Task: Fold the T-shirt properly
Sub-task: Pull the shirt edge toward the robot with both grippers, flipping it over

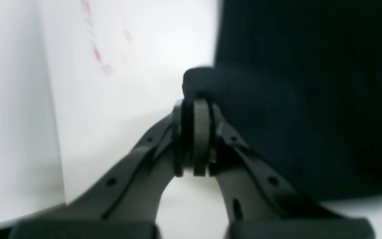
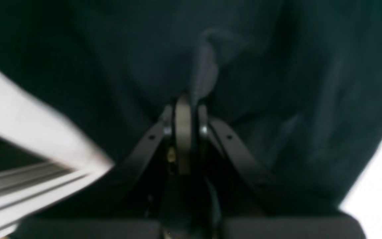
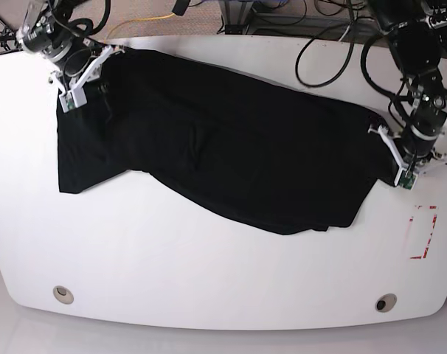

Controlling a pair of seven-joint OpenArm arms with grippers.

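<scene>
The black T-shirt [image 3: 231, 147] lies stretched across the white table [image 3: 209, 273], from the far left corner to the right side, with its plain dark side showing. At the shirt's right end, my left gripper [image 3: 392, 158] is shut on a pinched bit of the cloth edge. In the left wrist view the left gripper [image 1: 194, 103] has its jaws together with a fold of black fabric [image 1: 310, 99] bulging above them. At the far left corner, my right gripper [image 3: 74, 92] is shut on the shirt too. Up close, the right gripper [image 2: 184, 103] pinches a ridge of dark cloth [image 2: 111, 66].
A red rectangle outline [image 3: 423, 232] is marked on the table near the right edge, just in front of the left arm. Cables [image 3: 319, 44] lie along the back edge. Two round holes [image 3: 62, 294] [image 3: 386, 303] sit near the front edge.
</scene>
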